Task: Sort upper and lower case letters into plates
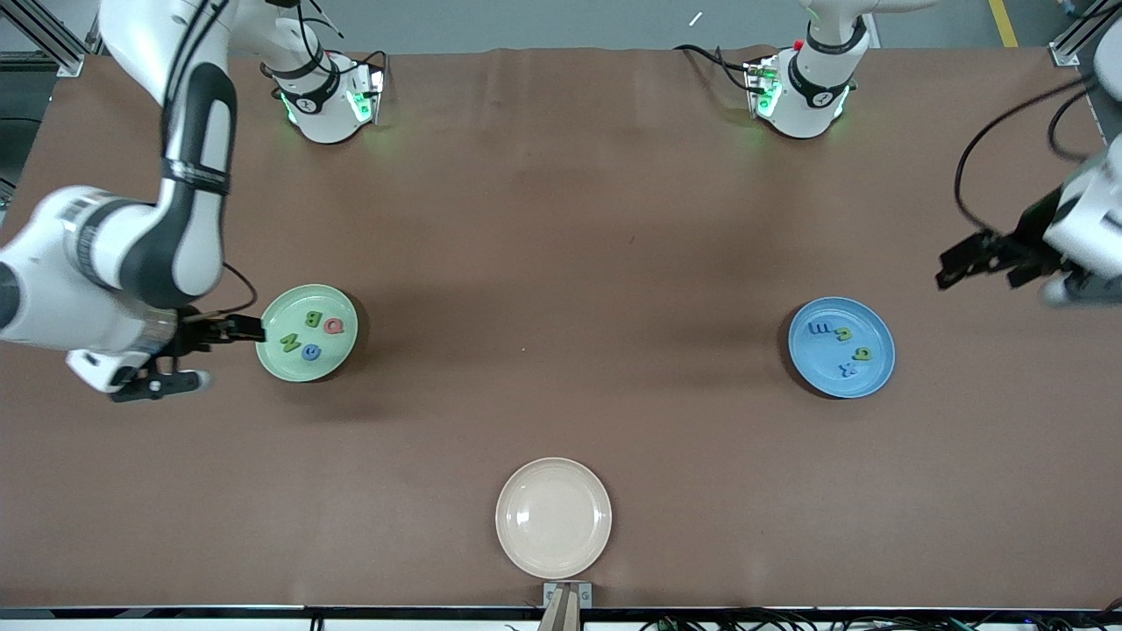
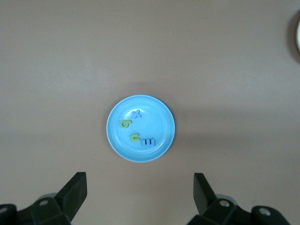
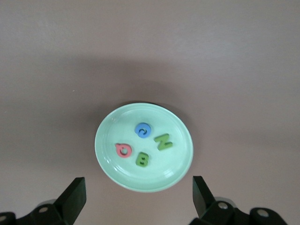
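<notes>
The mint green plate [image 1: 307, 366] lies toward the right arm's end of the table and holds a green B [image 1: 313, 319], a red letter [image 1: 334, 326], a green N [image 1: 289, 343] and a blue letter [image 1: 311, 352]. My right gripper [image 1: 226, 355] hangs open and empty over the table just beside that plate [image 3: 176, 164]. The blue plate [image 1: 868, 377] lies toward the left arm's end and holds two blue letters [image 1: 820, 329] and two green letters [image 1: 843, 334]. My left gripper [image 1: 977, 272] is open and empty, over bare table beside the blue plate [image 2: 159, 119].
A beige plate [image 1: 553, 517] with nothing in it sits near the table's front edge, nearer to the front camera than both other plates. Brown table [image 1: 561, 263] spreads between the plates. Both arm bases stand along the edge farthest from the front camera.
</notes>
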### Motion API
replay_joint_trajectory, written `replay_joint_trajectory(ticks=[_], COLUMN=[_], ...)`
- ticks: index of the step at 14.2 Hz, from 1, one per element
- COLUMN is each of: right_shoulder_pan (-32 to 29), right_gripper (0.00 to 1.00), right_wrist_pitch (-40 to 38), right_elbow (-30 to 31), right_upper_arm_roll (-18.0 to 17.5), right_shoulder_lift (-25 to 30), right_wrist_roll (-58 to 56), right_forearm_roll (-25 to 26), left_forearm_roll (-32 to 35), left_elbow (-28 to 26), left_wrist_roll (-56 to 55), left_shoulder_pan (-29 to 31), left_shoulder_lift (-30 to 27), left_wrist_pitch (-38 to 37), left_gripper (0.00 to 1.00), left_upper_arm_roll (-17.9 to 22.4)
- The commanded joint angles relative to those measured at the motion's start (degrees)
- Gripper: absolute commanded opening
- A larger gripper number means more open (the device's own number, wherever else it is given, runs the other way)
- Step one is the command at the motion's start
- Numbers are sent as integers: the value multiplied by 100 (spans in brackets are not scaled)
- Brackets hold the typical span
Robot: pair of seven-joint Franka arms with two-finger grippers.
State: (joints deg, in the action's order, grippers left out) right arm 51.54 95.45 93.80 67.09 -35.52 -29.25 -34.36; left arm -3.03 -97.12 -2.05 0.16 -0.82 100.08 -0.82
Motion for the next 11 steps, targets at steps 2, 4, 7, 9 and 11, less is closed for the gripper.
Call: replay_joint_trajectory(ticks=[2,4,7,9,11], right_shoulder_pan=[-214,-311,-547,-1431,-2067], right_gripper=[100,100,100,100,100], right_wrist_pitch=[-860,-1072,-1247,-1764,-2030], right_elbow=[-765,-985,-1336,-2036,-2654], right_upper_arm_roll=[400,489,288,-753,-1398], right_shoulder_lift=[62,71,71,97,106], right_wrist_roll=[139,139,1014,1552,1896], right_forearm_roll=[193,193,123,201,446], left_forearm_roll=[84,92,162,163,172], left_elbow=[455,887,941,932,897], left_wrist_roll=[82,82,169,546,513], left_shoulder_pan=[37,28,11,28,20], left_shoulder_lift=[-182,-129,-173,-173,-164], left_wrist_pitch=[-689,-1173,-1447,-1465,-1500], left_gripper=[99,100,100,100,100], left_upper_arm_roll=[-58,-67,-67,-67,-58])
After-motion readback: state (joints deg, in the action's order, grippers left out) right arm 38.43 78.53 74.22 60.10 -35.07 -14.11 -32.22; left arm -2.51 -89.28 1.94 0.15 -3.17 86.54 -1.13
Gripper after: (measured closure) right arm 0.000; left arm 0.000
